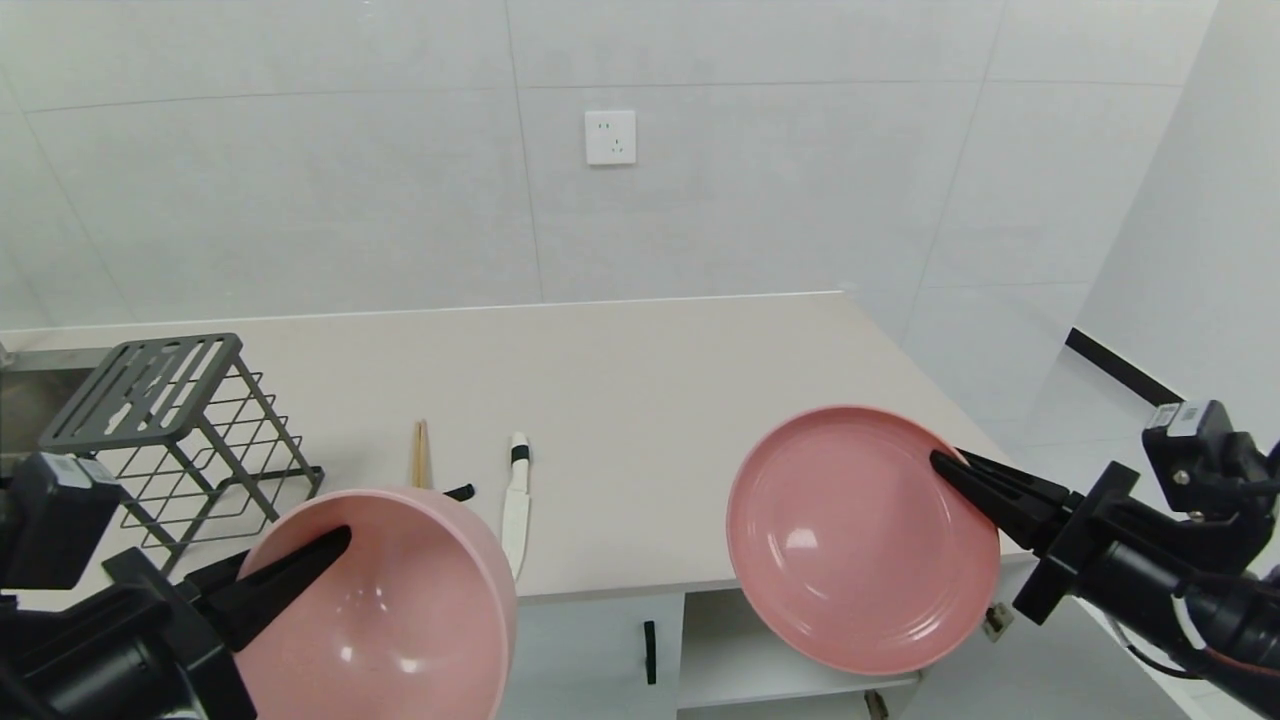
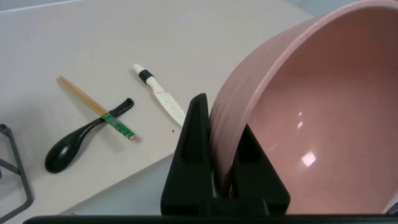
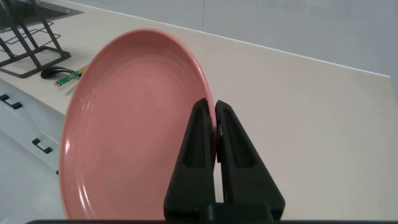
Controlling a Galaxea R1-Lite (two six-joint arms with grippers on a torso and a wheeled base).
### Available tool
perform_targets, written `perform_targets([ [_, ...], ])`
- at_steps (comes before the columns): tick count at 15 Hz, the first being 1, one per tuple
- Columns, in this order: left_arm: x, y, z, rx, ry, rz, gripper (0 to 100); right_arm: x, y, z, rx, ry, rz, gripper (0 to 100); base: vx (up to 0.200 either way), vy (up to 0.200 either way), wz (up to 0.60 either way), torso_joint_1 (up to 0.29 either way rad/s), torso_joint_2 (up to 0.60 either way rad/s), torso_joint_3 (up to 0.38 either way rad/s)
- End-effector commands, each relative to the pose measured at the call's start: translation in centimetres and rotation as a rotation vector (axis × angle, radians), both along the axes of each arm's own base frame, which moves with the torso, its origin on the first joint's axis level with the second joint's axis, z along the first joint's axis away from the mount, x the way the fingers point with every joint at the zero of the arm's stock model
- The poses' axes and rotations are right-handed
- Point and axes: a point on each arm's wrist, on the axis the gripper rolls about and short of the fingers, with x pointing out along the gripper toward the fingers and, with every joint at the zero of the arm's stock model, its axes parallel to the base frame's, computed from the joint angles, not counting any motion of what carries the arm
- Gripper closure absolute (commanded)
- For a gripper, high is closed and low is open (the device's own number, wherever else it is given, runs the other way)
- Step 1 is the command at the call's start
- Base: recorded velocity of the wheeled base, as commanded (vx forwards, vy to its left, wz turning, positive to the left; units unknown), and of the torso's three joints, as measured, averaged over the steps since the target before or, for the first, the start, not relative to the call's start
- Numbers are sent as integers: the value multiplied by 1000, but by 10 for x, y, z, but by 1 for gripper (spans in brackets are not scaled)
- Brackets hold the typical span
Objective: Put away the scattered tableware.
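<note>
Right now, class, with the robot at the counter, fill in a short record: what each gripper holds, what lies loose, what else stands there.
Left gripper: shut on the rim of the pink bowl, lifted and tilted
Right gripper: shut on the rim of the pink plate, lifted and tilted
Loose on counter: chopsticks lying across the black spoon; white knife beside them, apart
Also standing: dark wire rack, at the robot's left

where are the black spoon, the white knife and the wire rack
black spoon (image 2: 90, 129), left wrist view, on its handle
white knife (image 1: 516, 510), head view, on its blade
wire rack (image 1: 140, 390), head view, on its slotted top
</note>
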Motion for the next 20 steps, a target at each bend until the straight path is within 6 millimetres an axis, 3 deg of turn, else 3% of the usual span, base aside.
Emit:
perform_targets([
  [1,0,0,-2,3,7,-2,100,-1,1,-3,-6,15,8,100,0,0,0,-61,173,110],
  [13,2,-1,-4,8,26,-2,100,4,5,-10,-24,44,16,100,0,0,0,-7,17,7],
  [20,2,-1,-4,9,24,-2,100,3,4,-10,-50,30,15,100,0,0,0,-311,126,-186],
])
